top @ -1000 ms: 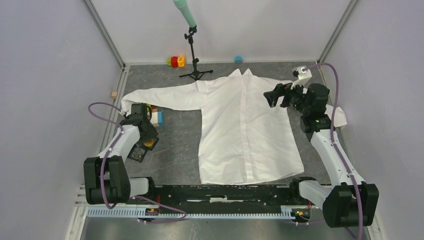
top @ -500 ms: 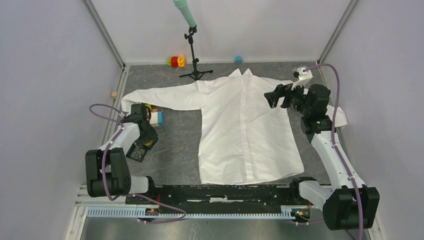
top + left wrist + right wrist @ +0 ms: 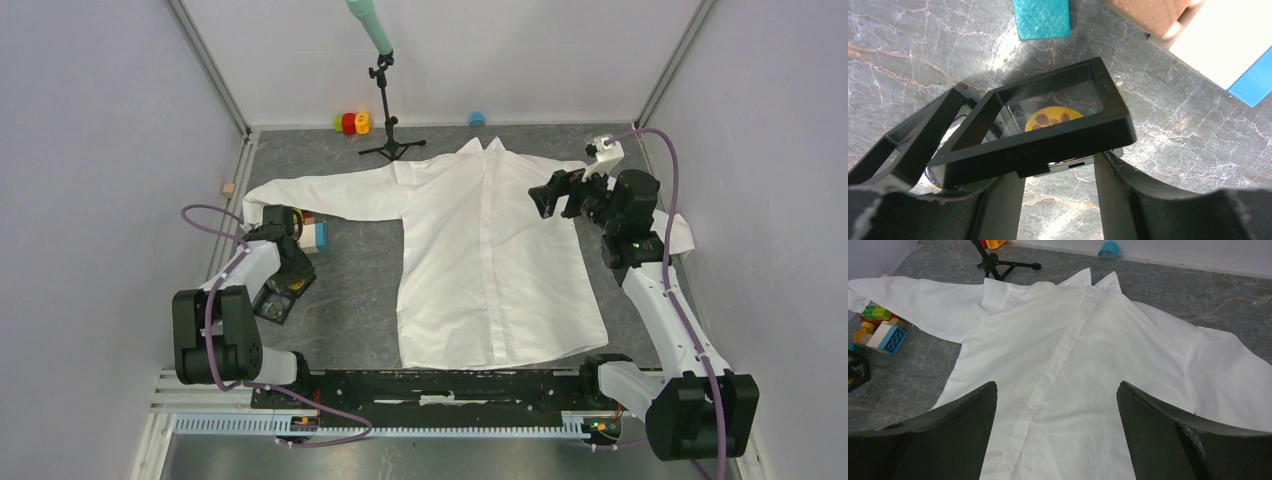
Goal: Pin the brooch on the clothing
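Note:
The brooch (image 3: 1053, 119), an orange-gold disc with dark spots, lies inside a small black-framed case (image 3: 1048, 145) whose lid stands raised. The case sits on the table left of the shirt (image 3: 277, 300). My left gripper (image 3: 1058, 170) is open, its fingers apart right at the case's near edge, their tips partly hidden under the lid; it also shows in the top view (image 3: 284, 286). The white shirt (image 3: 490, 250) lies flat, buttoned side up. My right gripper (image 3: 550, 195) is open and empty above the shirt's chest (image 3: 1073, 355).
Toy blocks (image 3: 312, 232) lie beside the case, under the shirt's right sleeve. A teal block (image 3: 1042, 17) lies just beyond the case. A microphone stand (image 3: 388, 120) stands left of the collar. Red and yellow toys (image 3: 352, 123) and a blue cup (image 3: 477, 118) sit at the back wall.
My left arm has drawn in slightly, with the gripper shifting a little toward the case. The right arm has barely moved.

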`<state>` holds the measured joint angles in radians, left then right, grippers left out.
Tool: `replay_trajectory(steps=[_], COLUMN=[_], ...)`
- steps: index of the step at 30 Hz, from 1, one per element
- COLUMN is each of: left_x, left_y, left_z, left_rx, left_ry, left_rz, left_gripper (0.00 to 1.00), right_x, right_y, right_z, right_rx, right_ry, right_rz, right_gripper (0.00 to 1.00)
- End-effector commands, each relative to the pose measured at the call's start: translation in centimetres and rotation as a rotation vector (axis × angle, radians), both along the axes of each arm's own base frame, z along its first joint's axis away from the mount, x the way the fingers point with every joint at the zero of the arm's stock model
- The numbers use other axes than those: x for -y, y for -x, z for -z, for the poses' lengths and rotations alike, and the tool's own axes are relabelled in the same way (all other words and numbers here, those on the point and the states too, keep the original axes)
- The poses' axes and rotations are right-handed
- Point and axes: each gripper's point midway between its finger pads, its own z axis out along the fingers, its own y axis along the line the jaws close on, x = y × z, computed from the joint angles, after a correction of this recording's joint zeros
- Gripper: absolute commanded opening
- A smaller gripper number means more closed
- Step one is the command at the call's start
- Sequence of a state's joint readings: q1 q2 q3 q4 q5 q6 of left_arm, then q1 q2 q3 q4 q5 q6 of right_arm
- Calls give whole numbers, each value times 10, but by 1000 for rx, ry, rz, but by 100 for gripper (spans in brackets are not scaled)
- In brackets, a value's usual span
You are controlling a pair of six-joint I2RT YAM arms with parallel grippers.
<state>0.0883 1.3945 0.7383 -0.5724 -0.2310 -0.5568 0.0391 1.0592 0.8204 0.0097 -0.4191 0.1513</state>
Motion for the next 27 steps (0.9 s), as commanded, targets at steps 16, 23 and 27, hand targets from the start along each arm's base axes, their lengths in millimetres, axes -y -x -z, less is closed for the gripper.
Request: replay_trajectory(steps=[16,23,27], left_x=[3,-11,-14], left_y=[-11,-15,-17], left_z=[-22,-29,-27], left_rx=[85,69,59], left_ry=[-15,-93,-104], left_rz=[76,85,74], left_gripper=[35,53,63], right_x=[3,1,1], right_y=[1,3,3], right_z=[-1,-2,-2], right_rx=[18,17,17], right_ry=[8,1,1], right_rz=[16,10,8], right_gripper=[94,94,94])
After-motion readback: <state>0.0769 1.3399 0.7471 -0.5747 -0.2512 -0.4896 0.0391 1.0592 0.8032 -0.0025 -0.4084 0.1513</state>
